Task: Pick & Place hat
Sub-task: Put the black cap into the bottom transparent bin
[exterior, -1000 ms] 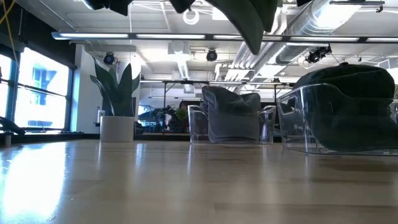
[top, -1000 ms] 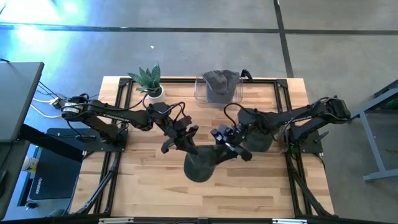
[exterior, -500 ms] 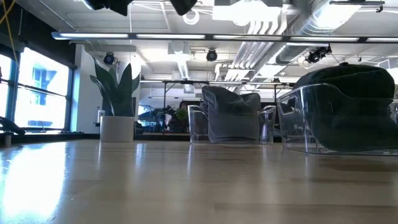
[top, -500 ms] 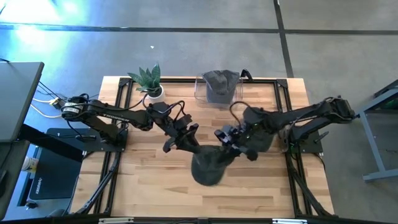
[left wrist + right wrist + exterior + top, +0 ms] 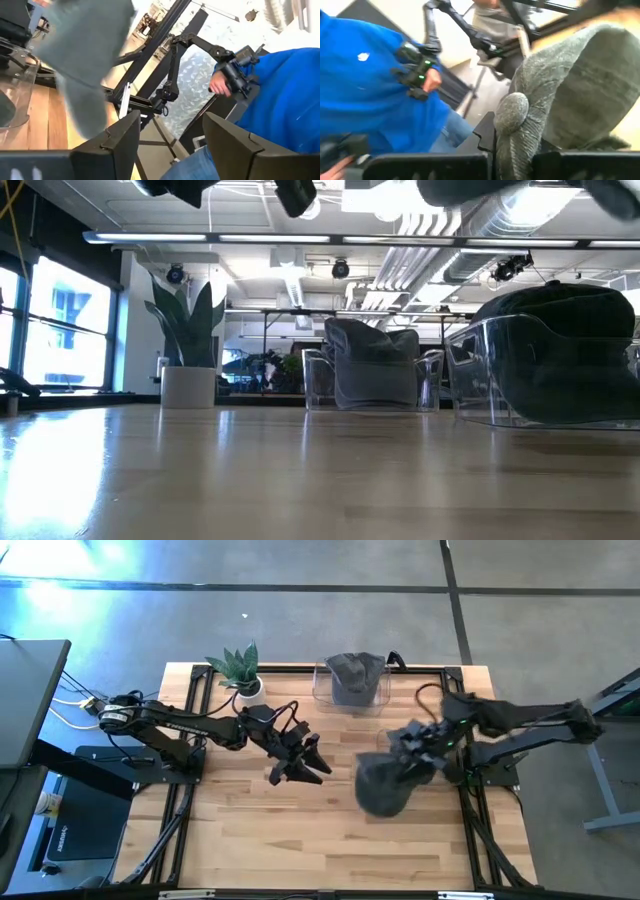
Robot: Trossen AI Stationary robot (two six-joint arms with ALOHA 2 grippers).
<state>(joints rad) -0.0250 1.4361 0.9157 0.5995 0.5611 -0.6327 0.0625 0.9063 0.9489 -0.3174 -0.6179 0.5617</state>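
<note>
In the high view the right gripper [image 5: 408, 753] held the dark hat [image 5: 381, 787] above the worktop [image 5: 250, 830], while in the left wrist view the left gripper [image 5: 165, 135] fingers stood released, and in the right wrist view fingers clenched the hat.

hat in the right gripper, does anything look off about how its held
Nothing damaged, but the hat dangles limp and lopsided from the right gripper, pinched by one edge of fabric above the table. The left gripper stands open and apart from it.
</note>
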